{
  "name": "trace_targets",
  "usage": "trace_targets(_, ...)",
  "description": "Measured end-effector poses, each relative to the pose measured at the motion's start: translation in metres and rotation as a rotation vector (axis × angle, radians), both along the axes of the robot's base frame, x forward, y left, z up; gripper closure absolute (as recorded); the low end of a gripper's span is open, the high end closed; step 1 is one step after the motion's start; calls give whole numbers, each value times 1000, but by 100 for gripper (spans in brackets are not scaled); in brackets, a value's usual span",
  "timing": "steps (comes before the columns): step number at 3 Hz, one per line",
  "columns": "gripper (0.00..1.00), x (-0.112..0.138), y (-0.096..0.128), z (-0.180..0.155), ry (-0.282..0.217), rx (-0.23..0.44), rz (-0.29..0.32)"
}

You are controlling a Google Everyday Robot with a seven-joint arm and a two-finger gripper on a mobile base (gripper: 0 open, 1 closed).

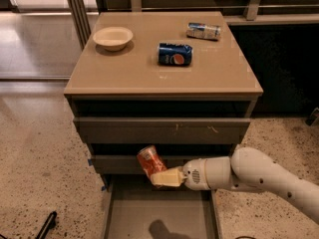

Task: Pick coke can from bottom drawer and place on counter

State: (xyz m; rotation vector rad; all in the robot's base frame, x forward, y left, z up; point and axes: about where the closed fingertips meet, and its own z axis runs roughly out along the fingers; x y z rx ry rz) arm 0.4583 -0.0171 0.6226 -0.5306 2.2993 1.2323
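Note:
The coke can (148,160), red-orange with a silvery top, is tilted and held in the air above the open bottom drawer (157,213), in front of the middle drawer's face. My gripper (158,176) reaches in from the right on a white arm and is shut on the can's lower end with its cream-coloured fingers (167,178). The can's shadow lies on the drawer's floor. The counter (134,71) is the tan cabinet top well above the can.
On the counter lie a dark blue Pepsi can (175,54) on its side, a blue-and-white can (203,31) at the back right, and a cream bowl (113,37) at the back left. Speckled floor surrounds the cabinet. A black object (47,224) lies at the lower left.

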Motion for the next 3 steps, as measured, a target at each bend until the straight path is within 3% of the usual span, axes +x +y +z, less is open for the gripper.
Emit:
trace_targets(1,100,0,8,26,-57,-1,31)
trace_targets(2,100,5,14,84,-177,-9,47)
trace_targets(3,100,17,15,137,-261,-31,47)
